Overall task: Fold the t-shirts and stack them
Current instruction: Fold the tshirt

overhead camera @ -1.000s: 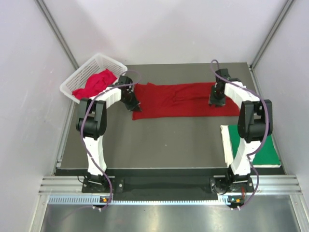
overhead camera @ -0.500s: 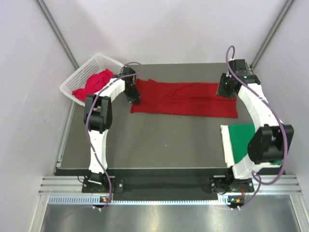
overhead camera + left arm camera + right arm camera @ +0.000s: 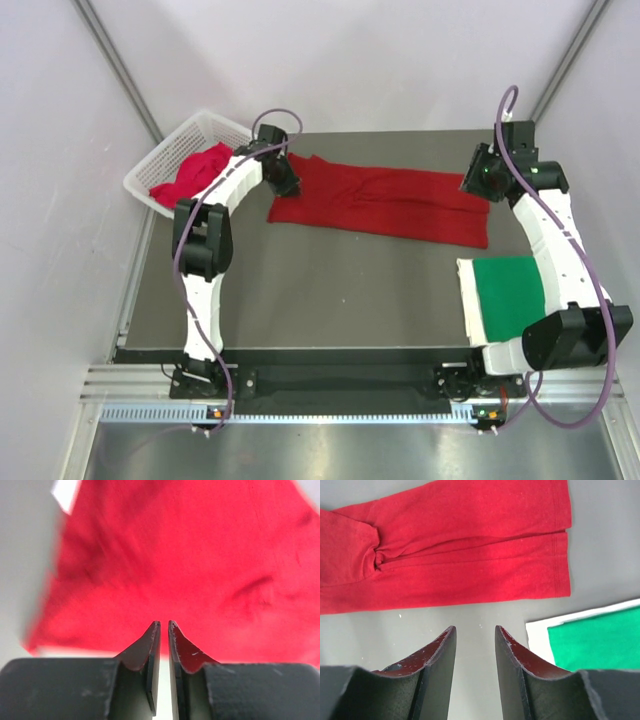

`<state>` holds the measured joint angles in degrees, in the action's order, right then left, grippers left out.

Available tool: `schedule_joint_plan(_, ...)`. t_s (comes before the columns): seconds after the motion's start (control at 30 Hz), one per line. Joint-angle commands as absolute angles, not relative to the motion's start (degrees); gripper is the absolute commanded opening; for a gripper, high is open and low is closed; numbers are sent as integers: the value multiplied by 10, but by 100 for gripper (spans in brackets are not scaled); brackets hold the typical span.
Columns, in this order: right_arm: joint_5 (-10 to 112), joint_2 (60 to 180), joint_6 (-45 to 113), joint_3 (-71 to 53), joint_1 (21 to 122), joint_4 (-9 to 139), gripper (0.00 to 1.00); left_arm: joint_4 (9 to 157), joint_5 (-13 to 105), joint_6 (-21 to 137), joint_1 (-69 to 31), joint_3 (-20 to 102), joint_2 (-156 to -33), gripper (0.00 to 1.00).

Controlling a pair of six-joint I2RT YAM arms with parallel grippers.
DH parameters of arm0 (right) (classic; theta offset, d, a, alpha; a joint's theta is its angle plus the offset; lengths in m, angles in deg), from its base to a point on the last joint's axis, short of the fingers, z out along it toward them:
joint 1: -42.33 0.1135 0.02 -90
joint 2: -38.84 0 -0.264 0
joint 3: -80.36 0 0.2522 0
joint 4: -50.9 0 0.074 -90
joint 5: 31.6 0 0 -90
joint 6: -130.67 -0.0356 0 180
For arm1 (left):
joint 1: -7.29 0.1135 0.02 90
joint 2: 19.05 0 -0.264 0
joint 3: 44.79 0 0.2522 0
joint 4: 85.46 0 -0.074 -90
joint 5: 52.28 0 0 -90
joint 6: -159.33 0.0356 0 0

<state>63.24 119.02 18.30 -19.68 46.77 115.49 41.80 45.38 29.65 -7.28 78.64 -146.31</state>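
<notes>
In the top view, a dark red t-shirt point(image 3: 385, 203) lies as a long folded strip across the upper part of the table point(image 3: 330, 285). The left gripper point(image 3: 290, 187) is at its left end and the right gripper point(image 3: 475, 185) at its right end. The white basket point(image 3: 165, 152) at upper left holds a pinkish-red shirt point(image 3: 195, 170). The green t-shirt point(image 3: 508, 290) lies on a white sheet point(image 3: 466, 300) at lower right.

In the left wrist view, the jaws stand a slit apart with nothing between them, and blurred red cloth fills the frame.

In the right wrist view, the jaws are parted and empty over bare table. The red strip runs across the top and the green shirt is at lower right.
</notes>
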Motion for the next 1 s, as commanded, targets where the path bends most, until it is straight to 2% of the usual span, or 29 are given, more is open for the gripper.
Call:
schedule_joint_plan(0.0,631,1162,172,-191,470,1162,38,457,484,204,-99,694,-1380,15)
schedule_joint_plan(0.2,612,1145,167,-158,470,1153,38,516,495,12,-101,543,-1303,22)
schedule_joint_plan(0.37,596,1135,160,-137,472,1141,38,556,478,-141,-102,468,-1284,42)
schedule_joint_plan(0.47,590,1134,158,-126,475,1134,38,589,484,-176,-102,439,-1295,41)
schedule_joint_plan(0.6,590,1133,161,-112,477,1131,38,588,426,-175,-102,444,-1297,41)
schedule_joint_plan(0.97,586,1111,160,-70,477,1124,38,571,395,-216,-106,474,-1309,40)
